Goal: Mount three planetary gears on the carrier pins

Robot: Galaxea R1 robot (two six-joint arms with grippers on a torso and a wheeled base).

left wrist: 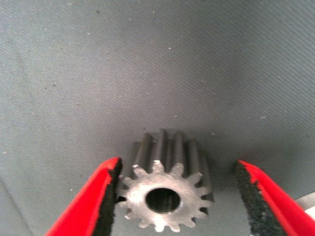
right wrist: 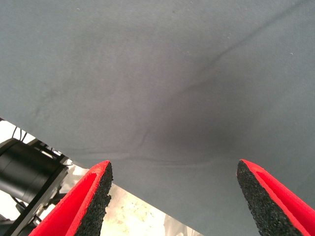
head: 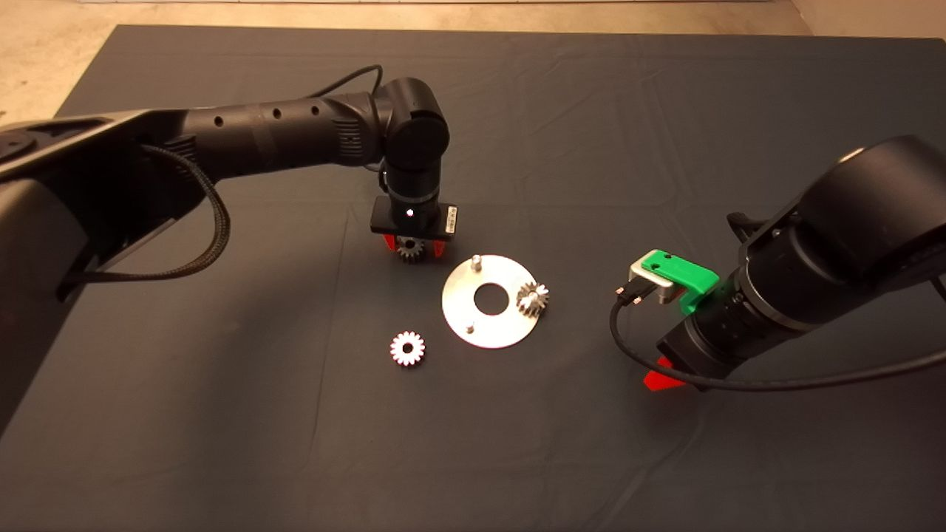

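The left hand (left wrist: 177, 196) straddles a gear (left wrist: 165, 196) with only one pad touching, so closing may tip it; the right hand (right wrist: 172, 196) waits open over the desk

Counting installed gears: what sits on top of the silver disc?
One planetary gear sits at the silver disc right edge, covering whatever is beneath. Two carrier pins stand bare.

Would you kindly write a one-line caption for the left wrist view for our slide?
Left claw open around a small steel gear lying on the dark mat, one pad touching its teeth.
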